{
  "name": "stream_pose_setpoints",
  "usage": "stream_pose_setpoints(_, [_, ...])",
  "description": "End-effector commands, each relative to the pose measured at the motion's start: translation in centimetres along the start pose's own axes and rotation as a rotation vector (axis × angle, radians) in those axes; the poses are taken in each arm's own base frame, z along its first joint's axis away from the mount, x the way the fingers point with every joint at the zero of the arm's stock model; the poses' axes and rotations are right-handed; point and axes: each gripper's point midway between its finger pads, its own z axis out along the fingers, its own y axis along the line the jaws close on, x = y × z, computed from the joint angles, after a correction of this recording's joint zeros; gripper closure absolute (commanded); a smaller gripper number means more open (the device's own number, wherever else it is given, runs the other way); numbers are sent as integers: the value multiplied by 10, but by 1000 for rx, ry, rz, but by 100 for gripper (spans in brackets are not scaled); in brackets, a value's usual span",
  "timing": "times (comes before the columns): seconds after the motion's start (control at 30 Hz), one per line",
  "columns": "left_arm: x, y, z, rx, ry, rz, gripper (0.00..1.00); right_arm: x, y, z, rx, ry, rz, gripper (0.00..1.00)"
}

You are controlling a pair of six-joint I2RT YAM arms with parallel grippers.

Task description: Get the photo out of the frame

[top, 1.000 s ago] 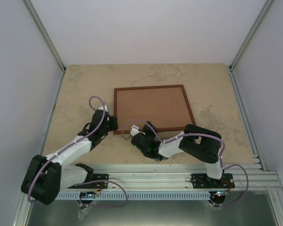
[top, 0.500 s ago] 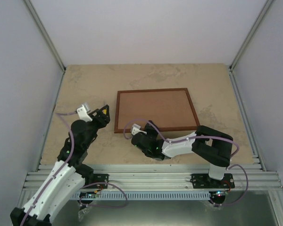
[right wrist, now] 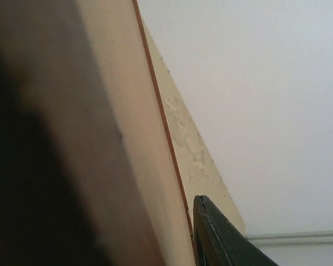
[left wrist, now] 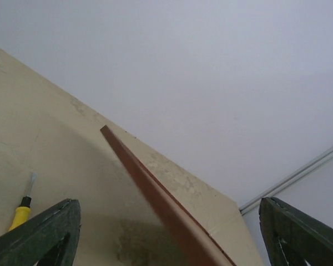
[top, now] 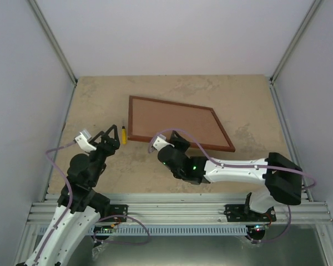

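The right arm holds the frame [top: 177,123], brown back side up and looking tilted, lifted off the tabletop. The photo is not visible, presumably hidden under that back. The right arm [top: 238,169] appears to have its jaws closed on the frame's near edge. The left arm [top: 80,172] hovers beside the frame, jaws wide open and empty, near a yellow screwdriver [top: 122,134]. A pinch on one edge could slip, dropping the frame or swinging it into the screwdriver.
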Motion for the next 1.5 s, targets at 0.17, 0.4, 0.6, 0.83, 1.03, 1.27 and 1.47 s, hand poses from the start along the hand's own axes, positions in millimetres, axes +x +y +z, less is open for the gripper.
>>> stream_pose_setpoints(0.17, [-15,2,-15,-18,-57,-18,7,-71,-81,-32,0,-165,318,99])
stream_pose_setpoints(0.4, [-13,1,-17,-4,-47,-23,6,-96,-107,-46,-86,-202,441,99])
stream_pose_setpoints(0.6, [-7,-3,-15,32,-29,-30,5,-128,-129,-64,-213,-306,573,99])
stream_pose_setpoints(0.83, [1,-1,-9,34,-6,-33,4,-136,-135,-56,-256,-289,647,99])
stream_pose_setpoints(1.03, [0,1,-9,22,-11,-31,4,-149,-150,-68,-432,-384,818,99])
stream_pose_setpoints(1.27, [1,2,-8,18,-15,-36,3,-162,-172,-96,-565,-500,904,100])
stream_pose_setpoints(1.47, [-5,0,-11,12,-20,-36,3,-159,-182,-101,-674,-530,1006,99])
